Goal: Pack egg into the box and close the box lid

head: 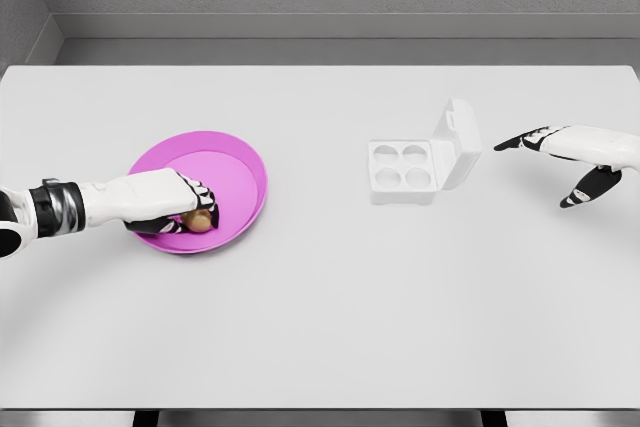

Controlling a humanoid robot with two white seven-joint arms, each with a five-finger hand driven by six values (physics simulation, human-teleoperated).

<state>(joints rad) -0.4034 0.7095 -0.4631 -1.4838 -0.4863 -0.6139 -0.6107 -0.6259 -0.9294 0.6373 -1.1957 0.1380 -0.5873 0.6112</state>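
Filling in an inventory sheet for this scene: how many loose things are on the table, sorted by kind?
Plate, pink: 1
Egg, brown, on the plate with the left hand closed around it: 1
Egg box, white, four empty cups, lid standing open: 1
Total: 3

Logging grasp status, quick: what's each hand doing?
Left hand: closed around the egg on the pink plate.
Right hand: open, holding nothing.

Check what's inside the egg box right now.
The white egg box sits open with four empty cups and its lid raised. The brown egg is on the pink plate, under the left hand.
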